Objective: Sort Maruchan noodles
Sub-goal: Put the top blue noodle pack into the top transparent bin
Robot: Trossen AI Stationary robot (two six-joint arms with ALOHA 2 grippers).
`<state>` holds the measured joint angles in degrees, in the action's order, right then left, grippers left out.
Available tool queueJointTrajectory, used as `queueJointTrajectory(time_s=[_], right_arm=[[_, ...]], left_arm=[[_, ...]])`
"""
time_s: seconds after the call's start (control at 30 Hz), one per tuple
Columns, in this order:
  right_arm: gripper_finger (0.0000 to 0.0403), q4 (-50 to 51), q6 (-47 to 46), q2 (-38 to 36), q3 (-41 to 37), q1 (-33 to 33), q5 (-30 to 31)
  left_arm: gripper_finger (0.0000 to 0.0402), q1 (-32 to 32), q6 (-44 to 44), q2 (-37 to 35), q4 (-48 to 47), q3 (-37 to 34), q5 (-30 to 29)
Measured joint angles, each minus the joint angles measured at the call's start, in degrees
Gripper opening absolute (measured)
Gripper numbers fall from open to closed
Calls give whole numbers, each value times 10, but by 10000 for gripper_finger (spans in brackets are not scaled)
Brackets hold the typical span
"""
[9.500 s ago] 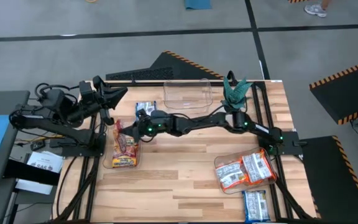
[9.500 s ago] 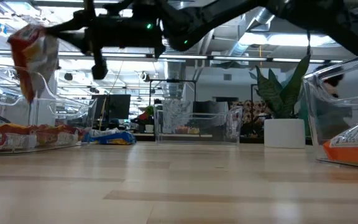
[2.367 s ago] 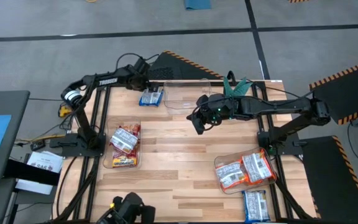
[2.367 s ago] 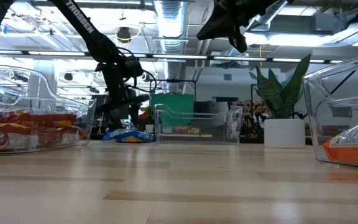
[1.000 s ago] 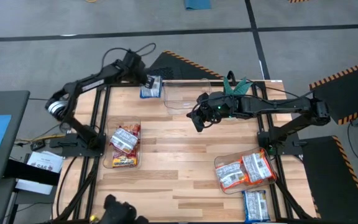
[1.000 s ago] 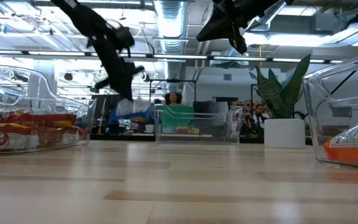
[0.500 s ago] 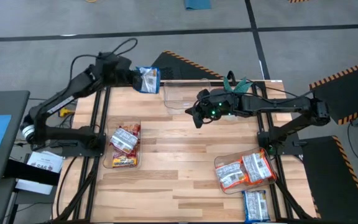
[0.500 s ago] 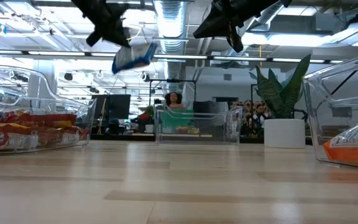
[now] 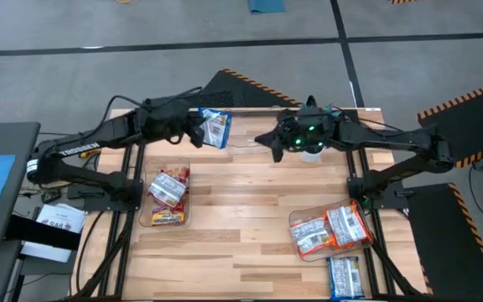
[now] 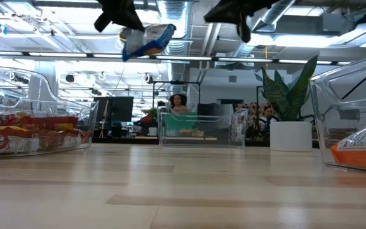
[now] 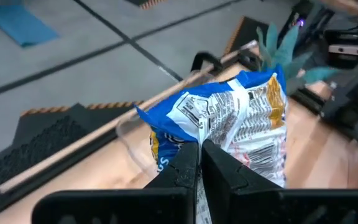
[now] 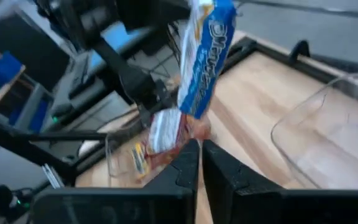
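Now, left gripper (image 9: 198, 131): raised over the far edge of the table, jaws clamped on one edge of a blue-and-white crinkled plastic ramen packet (image 9: 215, 127); in the left wrist view the two dark fingers (image 11: 182, 168) meet tight on the packet's near edge.
Held packet: hangs clear of the table, tilted, extending away from the fingers toward the clear plastic bin at the far edge (image 9: 254, 126); in the low view it shows high up (image 10: 148, 39), above the bin line.
Right gripper (image 9: 273, 144): in the air near the far bin, beside the small potted green plant (image 10: 289, 108); jaws together, nothing between them, apart from the held packet.
Right wrist view: blue-and-white packet (image 12: 202, 56) seen edge-on ahead of the closed fingers (image 12: 188, 168), not touching them.
Left clear bin (image 9: 165, 220): holds red and yellow-orange flat packets (image 9: 167, 191), near the left arm's base.
Right clear bin (image 9: 296, 220): holds orange-and-white flat packets (image 9: 329, 228), at the right near side.
Loose packet: one blue-and-white flat packet (image 9: 345, 275) lying on the table's near right corner, just beside the right bin.
Table: light wooden slat top (image 9: 241, 218).
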<state>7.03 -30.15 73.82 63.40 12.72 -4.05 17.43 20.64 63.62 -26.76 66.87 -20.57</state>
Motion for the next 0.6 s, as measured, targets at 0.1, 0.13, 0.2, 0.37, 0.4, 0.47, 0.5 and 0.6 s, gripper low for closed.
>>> queueJointTrajectory(time_s=[0.1, 0.13, 0.2, 0.37, 0.4, 0.47, 0.5, 0.6], right_arm=[[67, 34, 0, -34, 0, 18, 2], [75, 51, 0, -46, 0, 24, 7], [92, 78, 5, -65, 0, 35, 11], [128, 140, 7, -112, 1, 56, 11], [134, 153, 8, -119, 1, 56, 11], [141, 162, 10, -130, 1, 54, 11], [143, 168, 15, -134, 1, 51, 11], [145, 181, 21, -140, 1, 43, 11]], left_arm=[[0, 0, -10, 37, 48, 0, -19], [0, 4, -14, 55, 63, 1, -21], [0, 12, -19, 97, 92, 1, -22], [0, 29, -11, 206, 180, 0, -54], [0, 31, -8, 225, 204, 0, -61], [0, 35, -8, 258, 252, 0, -62], [0, 36, -9, 271, 269, 0, -58], [0, 37, 0, 302, 296, 0, -50]])
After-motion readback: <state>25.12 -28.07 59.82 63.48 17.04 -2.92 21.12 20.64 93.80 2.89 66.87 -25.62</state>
